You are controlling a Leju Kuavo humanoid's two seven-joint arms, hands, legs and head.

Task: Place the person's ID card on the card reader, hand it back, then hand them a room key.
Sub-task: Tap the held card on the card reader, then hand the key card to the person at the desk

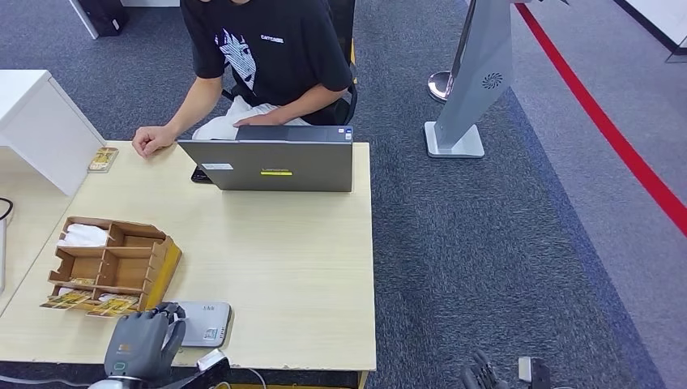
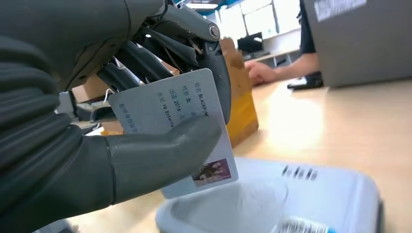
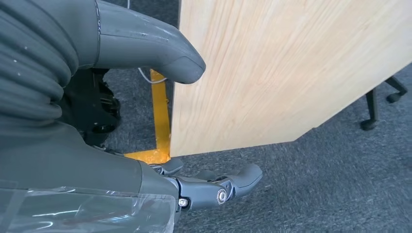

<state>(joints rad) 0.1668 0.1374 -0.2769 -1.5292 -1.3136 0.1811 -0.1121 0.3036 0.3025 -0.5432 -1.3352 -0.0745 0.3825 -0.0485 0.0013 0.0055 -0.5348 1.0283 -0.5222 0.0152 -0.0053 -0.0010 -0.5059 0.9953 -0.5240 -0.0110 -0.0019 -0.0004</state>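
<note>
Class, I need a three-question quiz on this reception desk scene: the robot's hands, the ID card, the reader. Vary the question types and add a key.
1. True or false: the left hand pinches the pale blue-white ID card above the light grey card reader.
2. The brown cardboard organiser, as the head view shows it, lies to the reader's: A) left B) right.
3. Fill in: the right hand hangs beside the wooden table holding ____.

Key: 1 true; 2 A; 3 nothing.

Left hand (image 2: 145, 121): grey ribbed cover, thick grey thumb, darker fingers (image 2: 145, 63), silver screws.
</note>
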